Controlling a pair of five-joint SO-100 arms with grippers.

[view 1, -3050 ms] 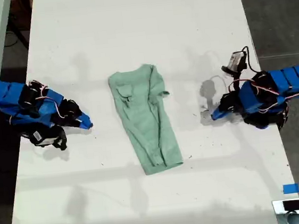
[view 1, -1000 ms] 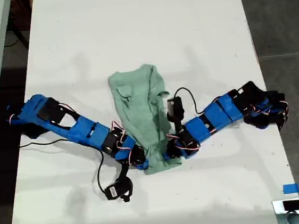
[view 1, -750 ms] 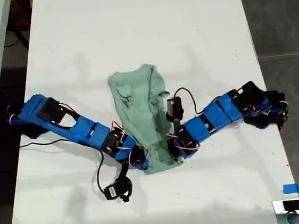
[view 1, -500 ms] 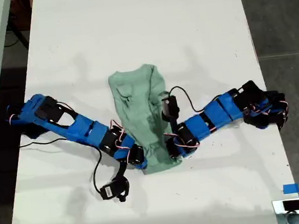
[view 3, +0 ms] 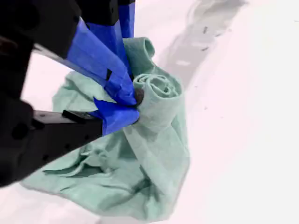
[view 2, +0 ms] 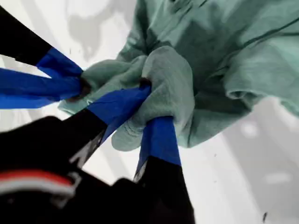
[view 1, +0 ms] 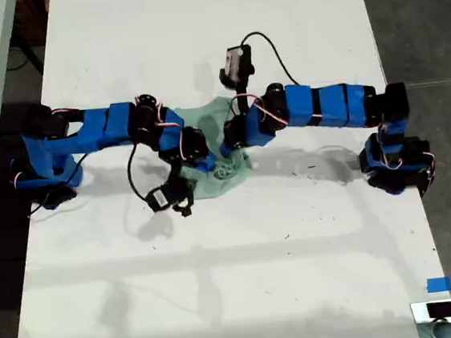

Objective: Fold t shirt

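The white table [view 1: 221,282] fills most of the exterior view. Across it I have two blue arms reaching in, one [view 1: 100,130] from the exterior view's left and one [view 1: 324,106] from the exterior view's right, and their tips meet near the table's middle. The wrist views do not let me say which arm is which there.

The t shirt [view 1: 224,169] lies on the table right where the tips meet, one end of its mint-green cloth held up off the table and being folded over the rest, partly hidden under both arms. Half folded like this it shows no clear long axis, and I cannot tell which way its neck or hem points.

My first gripper [view 2: 154,105] is closed down on a thick fold of the t shirt [view 2: 224,56], with cloth bulging between and around the blue jaws. My second gripper [view 3: 134,105] is pinched nearly closed on a rolled edge of the t shirt [view 3: 154,154], and the rest of the cloth spreads on the table below it.

A small strip of blue tape [view 1: 438,285] sits at the table's edge, low on the exterior view's right
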